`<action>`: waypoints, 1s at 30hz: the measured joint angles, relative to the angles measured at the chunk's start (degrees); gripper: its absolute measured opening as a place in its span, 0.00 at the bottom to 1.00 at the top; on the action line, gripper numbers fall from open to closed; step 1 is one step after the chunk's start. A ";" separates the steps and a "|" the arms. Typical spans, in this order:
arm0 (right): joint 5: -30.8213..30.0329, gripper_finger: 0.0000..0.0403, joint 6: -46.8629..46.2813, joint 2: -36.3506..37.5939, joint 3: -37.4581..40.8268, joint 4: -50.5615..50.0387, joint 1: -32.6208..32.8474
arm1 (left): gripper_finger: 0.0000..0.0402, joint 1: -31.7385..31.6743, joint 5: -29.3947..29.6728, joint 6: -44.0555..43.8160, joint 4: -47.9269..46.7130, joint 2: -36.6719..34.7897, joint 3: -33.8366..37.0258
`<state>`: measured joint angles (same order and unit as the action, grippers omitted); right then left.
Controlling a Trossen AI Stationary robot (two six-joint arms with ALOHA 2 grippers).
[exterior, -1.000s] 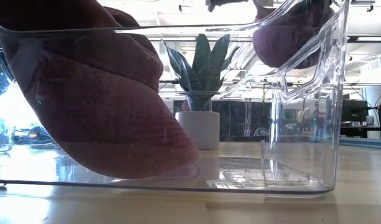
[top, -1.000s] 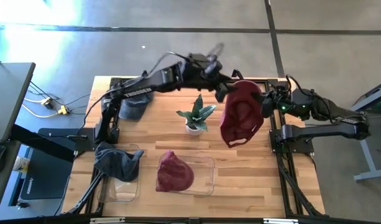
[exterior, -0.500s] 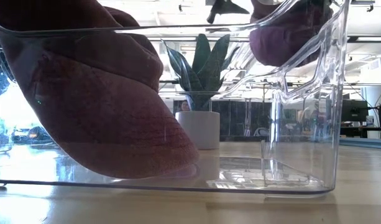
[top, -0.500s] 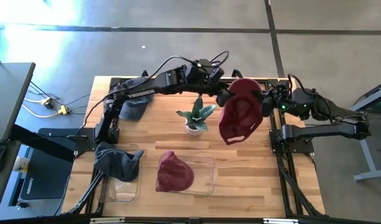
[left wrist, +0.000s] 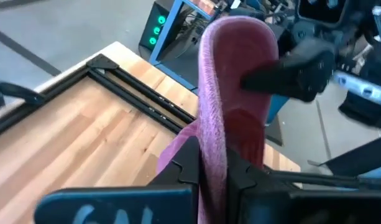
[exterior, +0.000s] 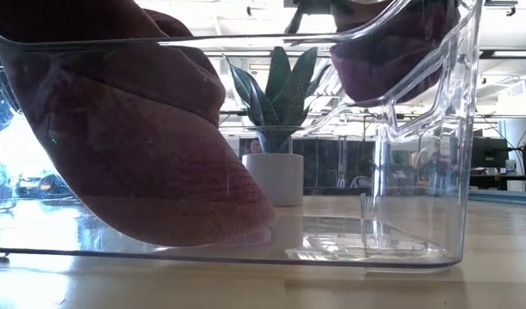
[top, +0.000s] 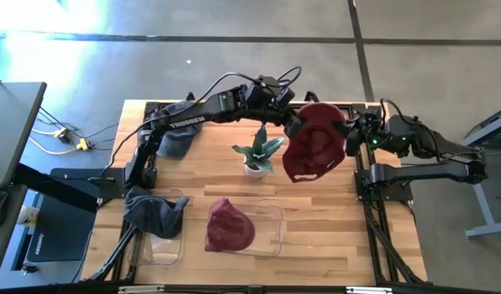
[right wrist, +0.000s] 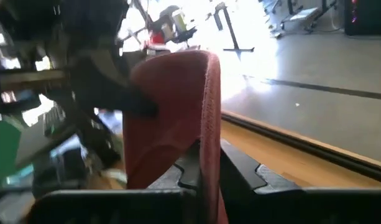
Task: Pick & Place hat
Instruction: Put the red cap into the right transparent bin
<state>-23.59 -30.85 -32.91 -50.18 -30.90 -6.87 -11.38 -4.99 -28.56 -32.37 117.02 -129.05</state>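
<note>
Hidden and cut-off parts around the raised maroon hat (top: 314, 145).

Parts of hat's left and right sides covered by the left gripper (top: 295, 122) and right gripper (top: 346, 131) in the overhead view, fingertips lost against the cloth. Top of hat cut off by the upper edge in the table-level view, seen only through the clear bin (exterior: 417, 154). Second maroon hat (exterior: 134, 146) in that bin cropped at the upper and left edges. Room behind hat blurred in the right wrist view.
</note>
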 joint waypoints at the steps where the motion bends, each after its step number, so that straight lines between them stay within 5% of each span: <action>1: 0.13 0.11 0.16 -0.03 -0.87 -2.88 0.03 | 0.04 0.10 0.55 -0.95 0.15 0.39 0.00; 8: -0.92 0.22 1.12 -6.72 -15.56 -26.06 0.02 | 0.01 -1.12 3.72 -5.26 -1.17 0.69 0.07; 17: 2.54 0.30 17.39 -24.73 -31.67 -45.65 0.31 | 0.00 -3.15 7.86 -8.11 -2.85 2.30 0.07; 25: 11.14 0.18 34.71 -30.59 -36.99 -42.90 3.85 | 0.00 -3.65 11.34 -8.00 -3.54 2.05 -0.04; 30: 13.22 0.05 43.08 -30.88 -30.98 -36.28 5.18 | 0.00 -3.62 11.31 -8.58 -3.28 2.06 -0.04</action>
<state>-10.37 12.24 -63.79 -81.16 -67.18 -1.69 -15.00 6.32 -37.14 -35.65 119.09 -129.10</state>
